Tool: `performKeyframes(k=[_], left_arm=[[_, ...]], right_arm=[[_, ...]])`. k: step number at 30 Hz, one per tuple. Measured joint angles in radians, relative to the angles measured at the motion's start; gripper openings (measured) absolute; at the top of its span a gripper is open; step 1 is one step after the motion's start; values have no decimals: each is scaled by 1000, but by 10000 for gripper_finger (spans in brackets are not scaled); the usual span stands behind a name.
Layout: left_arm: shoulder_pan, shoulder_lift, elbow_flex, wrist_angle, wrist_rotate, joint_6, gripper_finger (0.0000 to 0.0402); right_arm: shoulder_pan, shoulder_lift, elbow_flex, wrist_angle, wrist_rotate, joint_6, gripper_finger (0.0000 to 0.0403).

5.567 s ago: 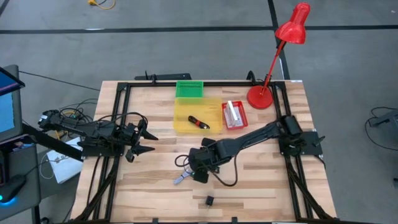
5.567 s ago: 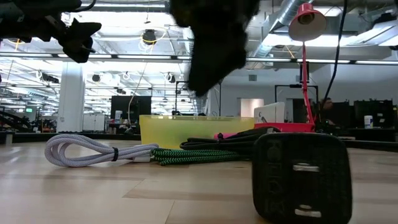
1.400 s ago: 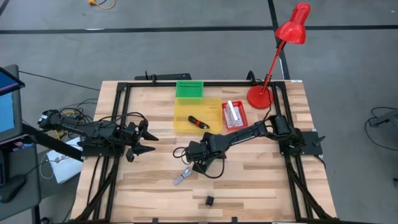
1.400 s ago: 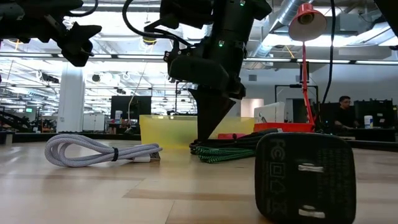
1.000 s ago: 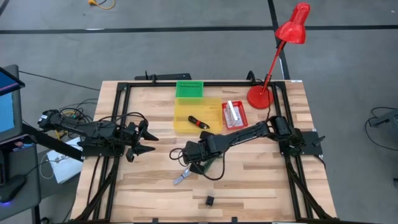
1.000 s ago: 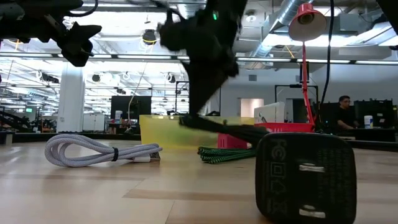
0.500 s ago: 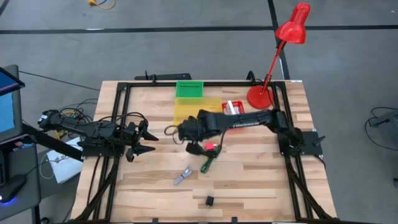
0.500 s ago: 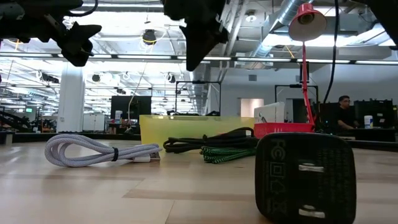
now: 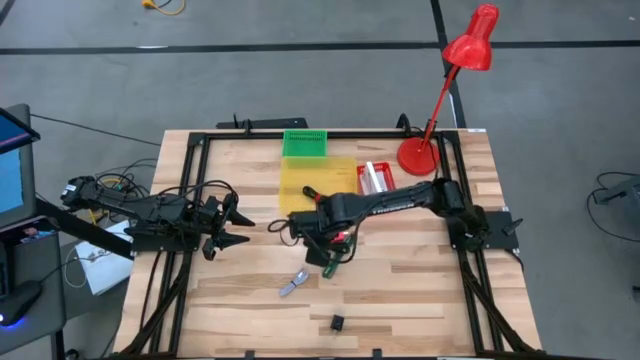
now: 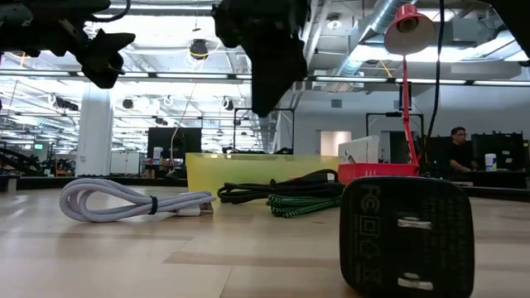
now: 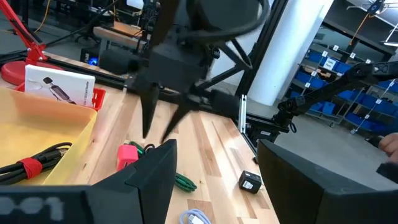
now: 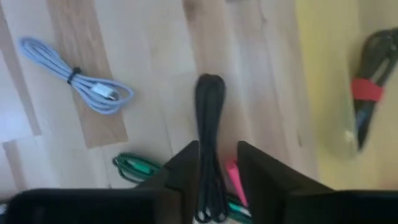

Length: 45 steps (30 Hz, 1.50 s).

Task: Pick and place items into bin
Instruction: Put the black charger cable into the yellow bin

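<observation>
The right gripper (image 9: 300, 222) hangs above the table (image 9: 420, 300) beside the yellow bin (image 9: 300, 180), fingers parted above a bundled black cable (image 12: 209, 143). The cable lies on the wood near the green cable (image 9: 330, 264). The left gripper (image 9: 235, 228), fingers spread and empty, waits at the table's left edge; bare wood lies between them.

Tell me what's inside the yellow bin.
A black cable bundle with a red strap lies in the yellow bin. From above, the right arm covers the bin's near edge, so anything there is hidden.
</observation>
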Motion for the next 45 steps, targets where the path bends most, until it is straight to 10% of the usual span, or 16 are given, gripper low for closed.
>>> performKeyframes(k=[12, 34, 38, 45], left_arm=[[0, 0, 0, 0, 0, 0, 215], [0, 0, 0, 0, 0, -2, 215], [0, 0, 0, 0, 0, -11, 215], [0, 0, 0, 0, 0, -11, 215]], right_arm=[[9, 1, -174, 172, -22, 36, 252], [-18, 1, -415, 413, -47, 62, 254], [-18, -1, -424, 417, -39, 94, 219], [-6, -1, -420, 413, -44, 160, 39]])
